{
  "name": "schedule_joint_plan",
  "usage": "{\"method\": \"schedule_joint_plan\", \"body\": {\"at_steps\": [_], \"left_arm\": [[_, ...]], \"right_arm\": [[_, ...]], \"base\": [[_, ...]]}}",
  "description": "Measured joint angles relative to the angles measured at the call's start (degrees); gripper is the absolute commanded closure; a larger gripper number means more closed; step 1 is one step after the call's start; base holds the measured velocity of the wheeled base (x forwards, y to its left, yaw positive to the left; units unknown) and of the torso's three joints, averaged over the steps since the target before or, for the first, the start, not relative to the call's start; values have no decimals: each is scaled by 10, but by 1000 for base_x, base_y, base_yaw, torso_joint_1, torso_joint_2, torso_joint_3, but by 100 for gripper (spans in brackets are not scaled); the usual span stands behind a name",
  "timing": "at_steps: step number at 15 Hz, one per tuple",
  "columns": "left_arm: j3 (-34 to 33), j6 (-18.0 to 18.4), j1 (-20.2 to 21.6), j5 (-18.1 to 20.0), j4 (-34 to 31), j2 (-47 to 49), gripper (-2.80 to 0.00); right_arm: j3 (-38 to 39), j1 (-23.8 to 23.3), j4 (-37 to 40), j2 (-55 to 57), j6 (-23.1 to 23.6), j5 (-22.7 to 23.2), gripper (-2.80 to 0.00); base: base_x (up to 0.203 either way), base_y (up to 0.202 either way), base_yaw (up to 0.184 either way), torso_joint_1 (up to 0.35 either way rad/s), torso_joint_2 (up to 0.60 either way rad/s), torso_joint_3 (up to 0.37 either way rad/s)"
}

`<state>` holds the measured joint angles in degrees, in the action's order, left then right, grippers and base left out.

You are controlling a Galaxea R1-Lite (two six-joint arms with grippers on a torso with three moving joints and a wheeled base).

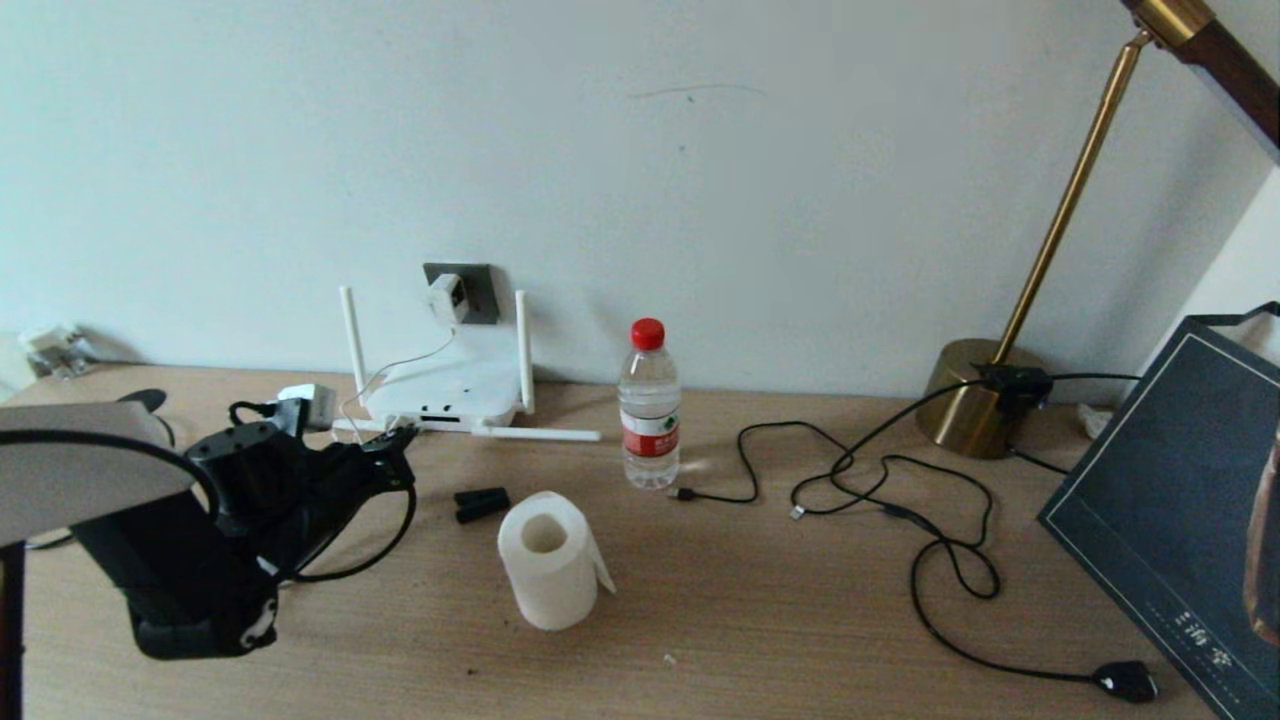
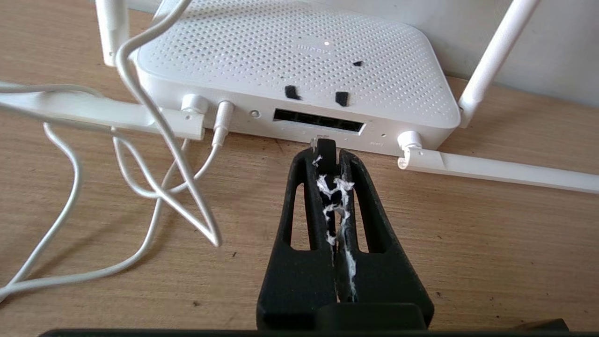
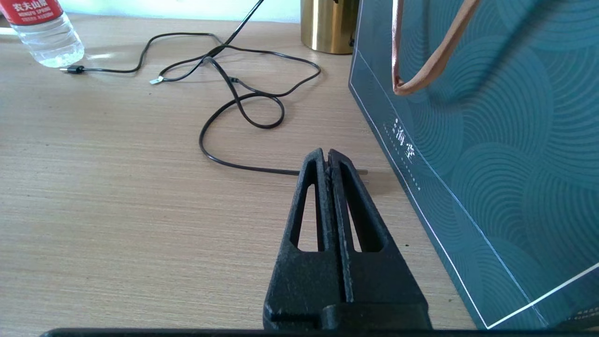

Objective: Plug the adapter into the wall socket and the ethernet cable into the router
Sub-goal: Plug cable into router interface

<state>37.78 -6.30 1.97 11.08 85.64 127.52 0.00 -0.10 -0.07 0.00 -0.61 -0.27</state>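
Because the small white cube adapter (image 1: 446, 297) already sits in the dark grey wall socket plate (image 1: 472, 291), its thin cord hanging to the flat white four-antenna router (image 1: 444, 394), only the network connection looks outstanding. Left hand (image 2: 326, 149) is clamped together on the clear plug tip of the thick black ethernet cable (image 1: 372, 541), held low over the wooden tabletop (image 1: 760, 610), just short of the router's dark port slot (image 2: 318, 120), apparently lined up for straight insertion. Right hand (image 3: 327, 157) rests pressed together, empty, beside the dark teal paper bag (image 3: 491, 154), out of the way.
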Motion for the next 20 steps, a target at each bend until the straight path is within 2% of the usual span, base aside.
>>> {"method": "schedule_joint_plan", "body": {"at_steps": [20], "left_arm": [[69,5,-1,3,-8,45,0]], "right_arm": [[0,0,0,0,0,0,0]], "base": [[0,0,0,0,0,0]]}}
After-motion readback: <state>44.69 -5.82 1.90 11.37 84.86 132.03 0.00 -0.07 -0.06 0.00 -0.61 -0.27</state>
